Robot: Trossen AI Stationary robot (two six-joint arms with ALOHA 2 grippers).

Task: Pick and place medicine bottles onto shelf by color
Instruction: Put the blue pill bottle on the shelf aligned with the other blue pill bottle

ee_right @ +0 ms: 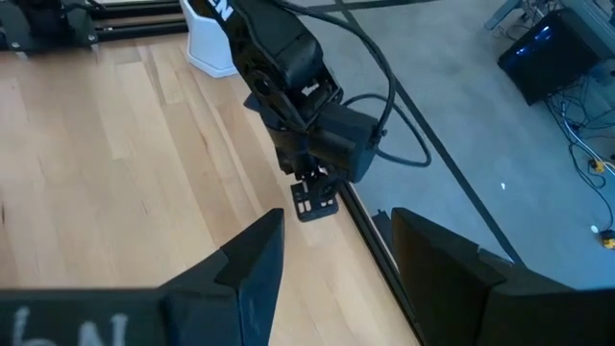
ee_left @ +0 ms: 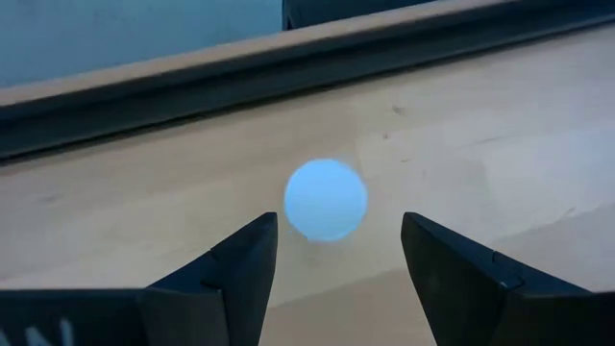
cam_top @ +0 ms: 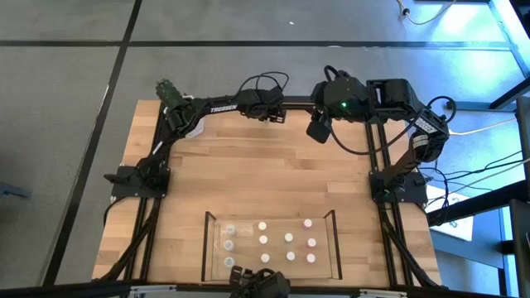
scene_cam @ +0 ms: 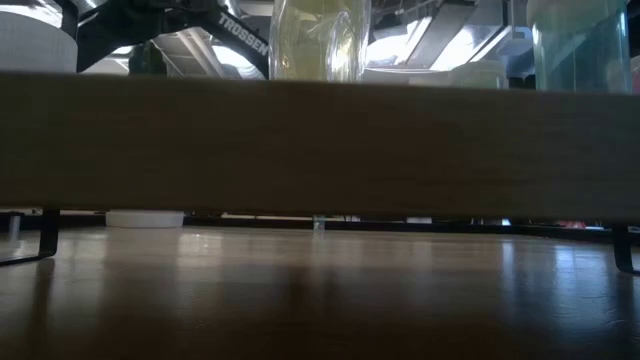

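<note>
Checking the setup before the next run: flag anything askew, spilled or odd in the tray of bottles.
Nothing stands out. In the high view the medicine bottles stand upright in tidy rows inside the shelf, none tipped or spilled. The left gripper is open over a white-topped bottle at the far edge of the table and the right arm waits raised, both well away from the shelf.

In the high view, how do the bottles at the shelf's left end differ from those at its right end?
Colour: the left-end bottles look clear-grey, while the right-end bottles look pinkish. Place: the left-end bottles sit near the left wall of the shelf, and the right-end bottles sit towards its right wall, with the white bottles between them. Shared: each group is a line of three tiny bottles inside the shelf.
</note>
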